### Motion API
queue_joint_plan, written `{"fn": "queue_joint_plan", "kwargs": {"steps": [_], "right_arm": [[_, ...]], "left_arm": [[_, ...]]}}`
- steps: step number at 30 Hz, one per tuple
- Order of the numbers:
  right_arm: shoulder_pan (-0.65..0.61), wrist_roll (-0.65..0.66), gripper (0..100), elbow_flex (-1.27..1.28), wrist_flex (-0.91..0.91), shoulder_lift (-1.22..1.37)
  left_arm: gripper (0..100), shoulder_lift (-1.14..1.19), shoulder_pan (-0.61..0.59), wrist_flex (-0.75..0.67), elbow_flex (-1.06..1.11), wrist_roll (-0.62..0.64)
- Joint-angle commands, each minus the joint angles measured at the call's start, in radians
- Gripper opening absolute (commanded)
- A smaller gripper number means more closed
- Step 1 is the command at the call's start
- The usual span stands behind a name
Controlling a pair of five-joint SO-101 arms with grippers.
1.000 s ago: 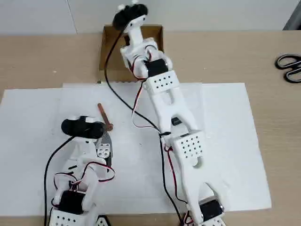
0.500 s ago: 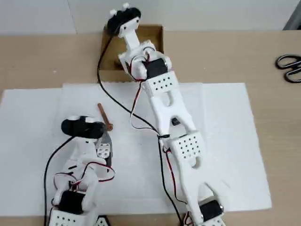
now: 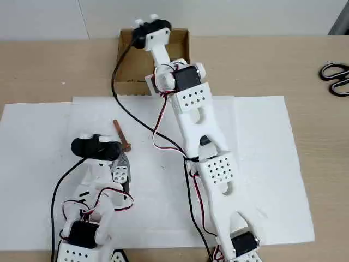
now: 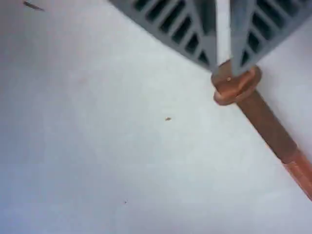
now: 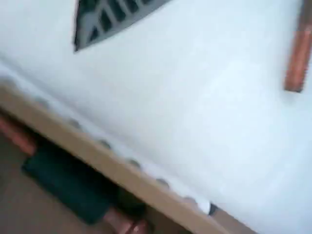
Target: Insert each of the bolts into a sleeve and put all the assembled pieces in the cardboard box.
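The bolt [image 4: 265,124] is one copper-brown metal piece with a round flanged head and a straight, smooth shaft. The shaft is darker next to the head and paler orange toward its far end. It lies flat on the sheets [image 3: 262,164], in front of the box [image 3: 131,71] and apart from it. The left claw [image 4: 228,70] sits at the head. Its two grey ribbed fingers [image 4: 185,24] are drawn almost together, with a thin slit between them and the tips over the flange. I cannot tell whether they pinch it.

The box is one open tray of brown corrugated cardboard, just beyond the sheets' far edge. In the right wrist view at least two blurred copper-coloured pieces lie behind its wall, beside something dark green. The right claw [image 5: 97,24] hangs by that wall; I cannot tell whether it is clenched or released.

The sheets are overlapping matte white rectangles on a pale wood-grain counter [image 3: 54,65]. The left arm [image 3: 92,185] and right arm [image 3: 199,125] are white plastic with black motors and red and black wires. One pair of black-handled scissors [image 3: 330,77] lies on the counter at the high view's right edge.
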Motion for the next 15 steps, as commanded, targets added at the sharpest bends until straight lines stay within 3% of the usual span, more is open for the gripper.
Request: {"fn": "queue_joint_plan", "kwargs": {"steps": [1,7,15], "right_arm": [[0.015,-0.115,17.7,-0.04,0.079,-0.097],[0.025,-0.226,17.7,-0.037,0.097,-0.139],[0.064,-0.235,17.7,0.046,0.111,-0.22]], "left_arm": [[1,-0.009,-0.002,0.006,-0.004,0.003],[1,-0.009,-0.002,0.006,-0.004,0.003],[1,-0.009,-0.003,0.006,-0.004,0.003]]}}
